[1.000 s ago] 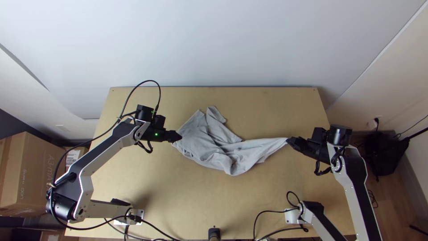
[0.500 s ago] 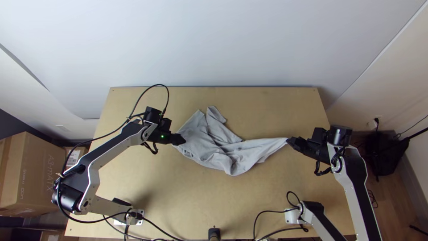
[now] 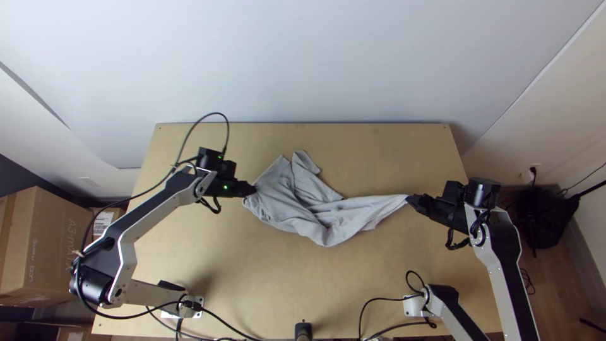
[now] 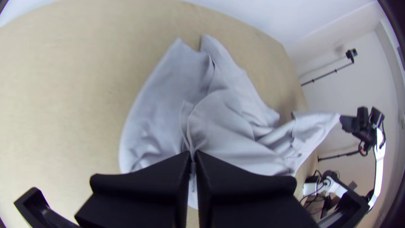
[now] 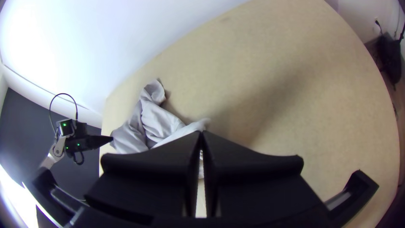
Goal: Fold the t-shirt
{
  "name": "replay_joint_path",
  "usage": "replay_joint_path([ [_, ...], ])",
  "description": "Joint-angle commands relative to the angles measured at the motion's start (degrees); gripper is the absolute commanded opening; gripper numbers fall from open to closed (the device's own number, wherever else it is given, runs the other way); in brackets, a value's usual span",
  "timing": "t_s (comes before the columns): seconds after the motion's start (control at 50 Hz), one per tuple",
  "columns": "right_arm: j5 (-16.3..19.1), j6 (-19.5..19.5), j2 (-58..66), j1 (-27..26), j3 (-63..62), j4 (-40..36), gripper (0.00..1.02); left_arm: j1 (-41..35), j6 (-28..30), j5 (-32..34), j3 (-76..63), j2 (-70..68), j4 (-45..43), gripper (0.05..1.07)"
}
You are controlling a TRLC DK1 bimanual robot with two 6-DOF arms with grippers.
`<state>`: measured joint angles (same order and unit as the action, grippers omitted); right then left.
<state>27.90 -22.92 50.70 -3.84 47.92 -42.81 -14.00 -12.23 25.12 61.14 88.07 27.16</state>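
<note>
The grey t-shirt [image 3: 303,208] lies bunched and creased mid-table, one part stretched out to the right. At its left edge in the top view is my left gripper [image 3: 254,190]; in the left wrist view this left gripper [image 4: 193,157] is shut on a pinch of the t-shirt [image 4: 228,122]. My right gripper [image 3: 410,199] holds the tip of the stretched part, raised off the wood. From the right wrist, the right gripper [image 5: 201,137] is shut with cloth of the t-shirt [image 5: 160,122] between its fingers.
The wooden table [image 3: 379,151] has bare wood around the cloth. Black cables [image 3: 379,300] run along its near edge by the arm bases. A cardboard box [image 3: 47,246] stands left of the table, a black bag [image 3: 546,218] at the right.
My left gripper moved a little right onto the cloth, then back left, and the t-shirt's left edge has shifted slightly with it. The right gripper has hardly moved.
</note>
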Motion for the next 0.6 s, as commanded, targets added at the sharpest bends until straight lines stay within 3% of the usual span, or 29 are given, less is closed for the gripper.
replay_joint_path([
  [0.0, -0.13, -0.64, -0.86, -0.38, 0.59, 0.0, 0.02, 3.19, -2.36, -1.48, 4.51, -4.22, 0.44, 0.08],
  [0.26, -0.48, 2.88, 1.25, 0.32, 8.24, 2.55, 0.02, 10.04, -4.56, -6.14, 14.0, -7.56, 4.66, 0.08],
  [0.58, -2.41, 6.83, 13.55, 3.75, 28.9, 7.04, 0.02, 14.44, -5.79, -16.07, 26.04, -9.41, 5.8, 0.08],
])
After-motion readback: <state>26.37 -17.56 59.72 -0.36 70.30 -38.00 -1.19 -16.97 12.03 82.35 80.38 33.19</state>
